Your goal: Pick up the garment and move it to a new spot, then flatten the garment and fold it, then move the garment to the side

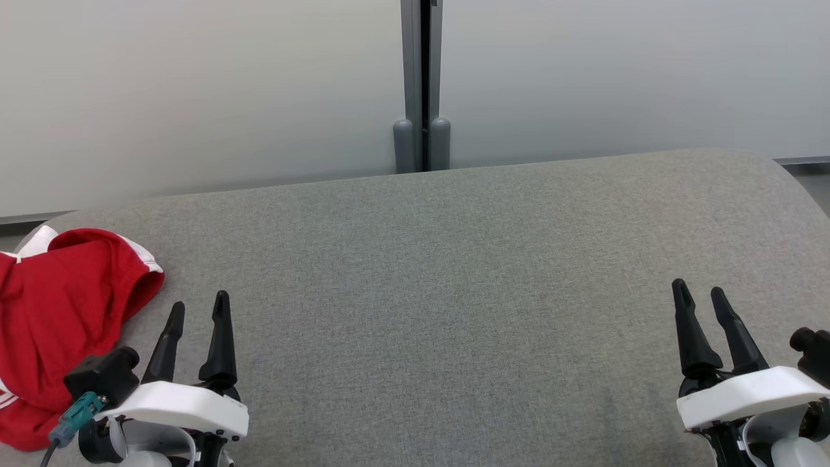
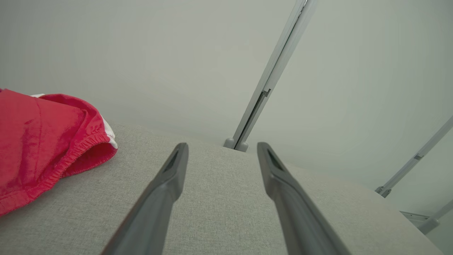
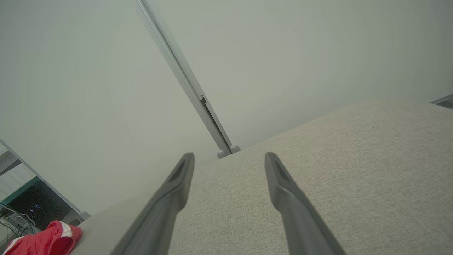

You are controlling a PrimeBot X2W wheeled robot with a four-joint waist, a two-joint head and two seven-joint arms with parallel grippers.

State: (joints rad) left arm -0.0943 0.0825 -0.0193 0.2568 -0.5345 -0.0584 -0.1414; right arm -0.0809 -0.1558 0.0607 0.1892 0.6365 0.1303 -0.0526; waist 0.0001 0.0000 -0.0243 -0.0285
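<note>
Garment (image 1: pixel 61 311), red w/ white trim, bunched at worktop's (image 1: pixel 454 292) left edge, just beside my left tool (image 1: pixel 199 303). Right tool (image 1: pixel 698 289) well apart. Both spread, empty.

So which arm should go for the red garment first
Left. The left gripper is open right beside the red garment, while the right gripper sits across the grey surface.

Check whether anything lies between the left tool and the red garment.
Nothing visible does. The crumpled red fabric garment with white trim lies just left of the open left tool, only bare grey woven surface between them.
</note>
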